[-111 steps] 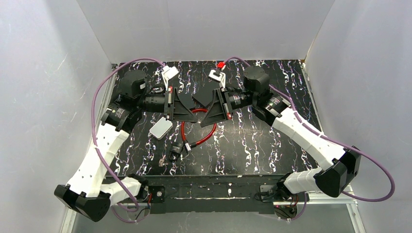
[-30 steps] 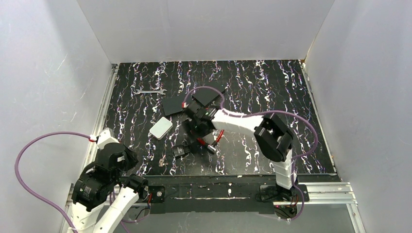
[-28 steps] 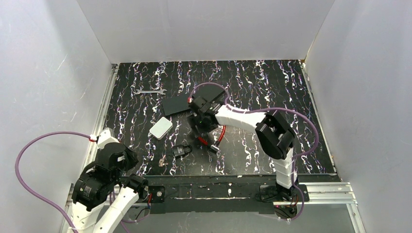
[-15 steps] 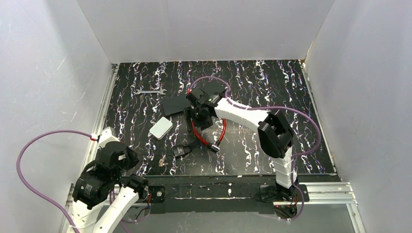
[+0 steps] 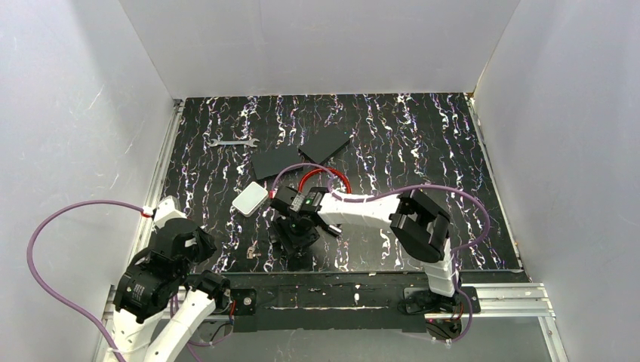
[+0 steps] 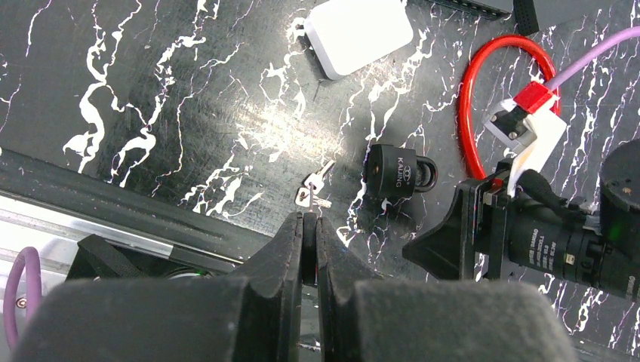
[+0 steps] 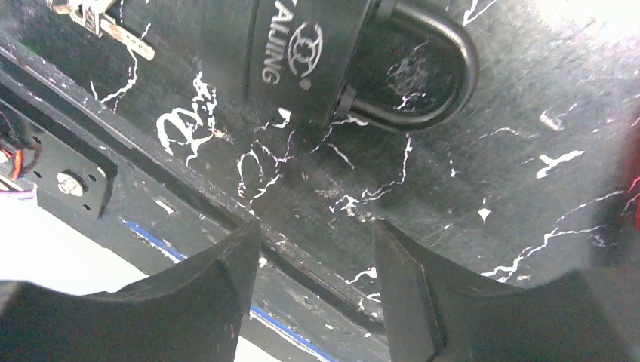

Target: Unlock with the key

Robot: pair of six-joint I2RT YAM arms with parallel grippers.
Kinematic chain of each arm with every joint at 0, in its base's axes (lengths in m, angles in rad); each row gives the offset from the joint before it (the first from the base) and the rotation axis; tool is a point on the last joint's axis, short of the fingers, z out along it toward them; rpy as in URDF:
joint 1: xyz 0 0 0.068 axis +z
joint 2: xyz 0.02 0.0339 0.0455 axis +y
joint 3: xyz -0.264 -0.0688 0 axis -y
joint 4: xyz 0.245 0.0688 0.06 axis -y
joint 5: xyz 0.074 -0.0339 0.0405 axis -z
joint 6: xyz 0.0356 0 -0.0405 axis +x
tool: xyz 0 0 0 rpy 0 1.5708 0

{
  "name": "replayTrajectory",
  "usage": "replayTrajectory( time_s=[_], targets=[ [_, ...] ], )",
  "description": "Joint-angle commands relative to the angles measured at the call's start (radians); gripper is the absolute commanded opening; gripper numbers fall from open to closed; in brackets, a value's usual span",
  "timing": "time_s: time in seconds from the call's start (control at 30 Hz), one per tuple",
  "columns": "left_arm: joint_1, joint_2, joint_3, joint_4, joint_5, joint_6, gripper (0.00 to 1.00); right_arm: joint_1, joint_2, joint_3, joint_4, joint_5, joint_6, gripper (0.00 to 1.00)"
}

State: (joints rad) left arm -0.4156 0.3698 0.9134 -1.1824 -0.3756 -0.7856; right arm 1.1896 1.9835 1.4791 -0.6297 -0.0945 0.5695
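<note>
The key, tiny and silvery on a small ring, lies on the black marbled table near the front edge, also visible in the right wrist view as the key. Just right of it lies a black padlock on its side, its shackle pointing right. My right gripper is open, low over the table's front edge, with the padlock just beyond its fingertips and nothing between them. From above, the right gripper covers most of the padlock. My left gripper is shut and empty, held back above the front rail.
A white box lies left of the right arm. A red cable loop lies behind the arm. Two black flat plates and a silver wrench lie farther back. The left arm is folded at the near left corner.
My right arm has swung from the red cable toward the front edge, down over the padlock, and its jaws have opened. The cable loop now lies farther right. The left arm has moved down to the near left corner.
</note>
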Motion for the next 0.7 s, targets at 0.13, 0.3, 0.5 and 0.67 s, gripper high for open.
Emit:
replayTrajectory(
  time_s=[0.13, 0.3, 0.5, 0.67],
  targets=[
    [-0.002, 0.001, -0.004, -0.001, -0.013, 0.0, 0.0, -0.022, 0.058, 0.053, 0.065, -0.026, -0.057, 0.64],
    [-0.002, 0.004, -0.005, 0.0, -0.012, 0.002, 0.0, -0.059, 0.13, 0.119, 0.053, -0.016, -0.101, 0.64],
    [-0.002, 0.022, -0.005, 0.004, -0.003, 0.009, 0.0, -0.158, 0.214, 0.287, -0.041, 0.027, -0.18, 0.64],
    [-0.002, 0.033, -0.005, 0.009, 0.004, 0.014, 0.0, -0.244, 0.251, 0.4, -0.062, 0.003, -0.221, 0.67]
  ],
)
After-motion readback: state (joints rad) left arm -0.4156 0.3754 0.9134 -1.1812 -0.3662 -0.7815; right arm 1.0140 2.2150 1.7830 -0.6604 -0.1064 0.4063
